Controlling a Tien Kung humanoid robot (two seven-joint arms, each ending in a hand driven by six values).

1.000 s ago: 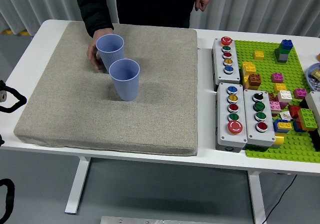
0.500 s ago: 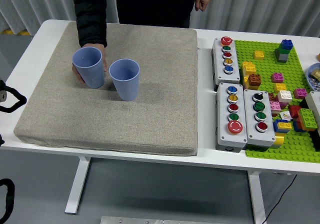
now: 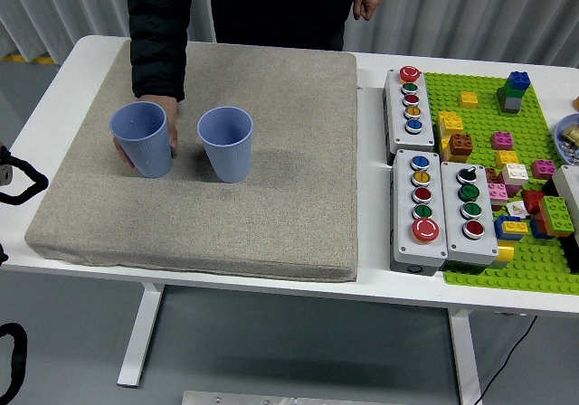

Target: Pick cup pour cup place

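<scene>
Two blue plastic cups stand upright on the grey mat (image 3: 271, 215). The left cup (image 3: 143, 140) is held by a person's hand (image 3: 166, 116) in a black sleeve, reaching from the table's far side. The right cup (image 3: 226, 143) stands free near the mat's middle, a short gap from the left one. Of my left arm (image 3: 16, 181) only a black part shows at the picture's left edge, off the mat; its hand is hidden. My right arm is out of the picture.
Three grey button boxes (image 3: 409, 99) (image 3: 421, 209) (image 3: 470, 211) stand right of the mat. A green baseplate (image 3: 470, 269) with several loose bricks fills the table's right end. The person stands at the far edge.
The person's hand has carried the left cup from behind the other cup forward and leftward, setting it beside the right cup. The right cup and my arm have not moved.
</scene>
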